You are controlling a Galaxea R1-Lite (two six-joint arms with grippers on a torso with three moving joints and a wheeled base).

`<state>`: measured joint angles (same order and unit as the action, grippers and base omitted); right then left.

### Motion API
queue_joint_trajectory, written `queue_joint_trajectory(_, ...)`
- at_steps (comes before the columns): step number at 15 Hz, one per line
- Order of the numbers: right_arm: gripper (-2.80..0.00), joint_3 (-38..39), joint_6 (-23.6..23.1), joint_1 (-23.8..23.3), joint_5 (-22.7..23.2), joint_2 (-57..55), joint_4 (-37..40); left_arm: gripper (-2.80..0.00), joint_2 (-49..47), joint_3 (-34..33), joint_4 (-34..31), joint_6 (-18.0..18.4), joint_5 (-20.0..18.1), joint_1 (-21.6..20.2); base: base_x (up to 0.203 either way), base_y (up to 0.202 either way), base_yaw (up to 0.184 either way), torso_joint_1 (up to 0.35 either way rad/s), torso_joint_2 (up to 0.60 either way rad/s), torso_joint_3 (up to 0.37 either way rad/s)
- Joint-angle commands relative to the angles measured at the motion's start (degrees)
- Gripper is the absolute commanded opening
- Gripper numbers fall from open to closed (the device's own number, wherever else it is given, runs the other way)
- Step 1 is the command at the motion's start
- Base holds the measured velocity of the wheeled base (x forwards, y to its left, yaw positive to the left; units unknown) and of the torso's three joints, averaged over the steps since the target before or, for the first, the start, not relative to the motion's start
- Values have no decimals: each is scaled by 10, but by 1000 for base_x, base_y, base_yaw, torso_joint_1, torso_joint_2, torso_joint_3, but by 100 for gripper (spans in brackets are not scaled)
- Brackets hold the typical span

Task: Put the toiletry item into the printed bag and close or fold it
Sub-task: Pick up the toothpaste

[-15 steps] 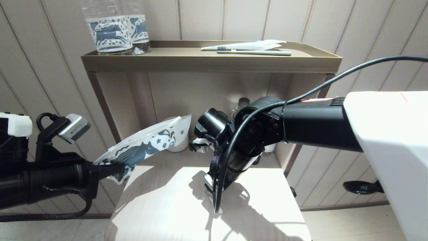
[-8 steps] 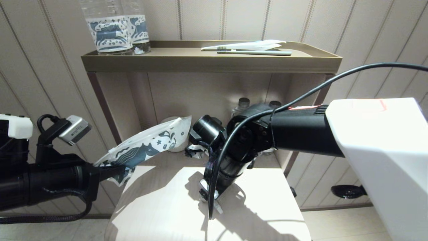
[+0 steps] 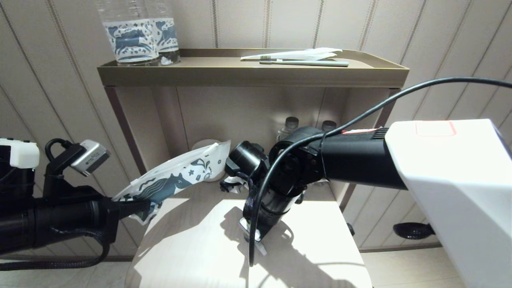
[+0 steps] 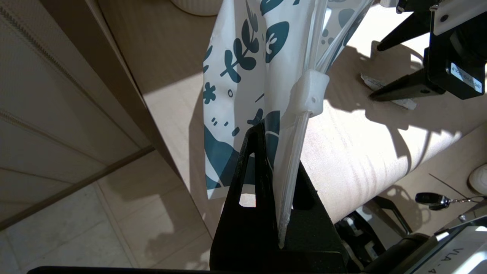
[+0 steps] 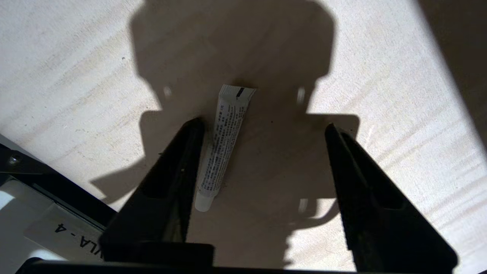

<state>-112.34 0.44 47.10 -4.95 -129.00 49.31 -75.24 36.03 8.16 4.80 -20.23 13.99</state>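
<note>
Your right gripper (image 5: 262, 133) is reaching down over the pale wooden tabletop (image 3: 192, 248) with its fingers spread wide, holding nothing, and the small white printed tube of toothpaste (image 5: 222, 146) is lying flat between them, just beside one finger. Further out, your left gripper (image 4: 274, 152) is pinching the flat whitish plastic zip pouch printed with a blue-grey horse (image 3: 176, 180) tight by its edge, holding it up off the table with the mouth toward the tube. I judge you are only beginning: grasping, bagging and closing are all left.
</note>
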Motion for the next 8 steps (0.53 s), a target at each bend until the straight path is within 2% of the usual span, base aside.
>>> queue_joint_trajectory(1, -280, 0, 1, 0, -1, -1, 3, -280, -1, 0, 0, 0, -1, 0, 0, 0, 0, 0, 0, 0)
queue_joint_trajectory(5, -280, 0, 0, -1, -1, 9, 3, -280, 2, -1, 0, 0, -2, 0, 0, 0, 0, 0, 0, 0)
queue_joint_trajectory(8, -280, 1, -5, -10, -2, 34, 12, -280, 12, -4, -2, 1, -23, 3, 0, 0, 0, 0, 0, 0)
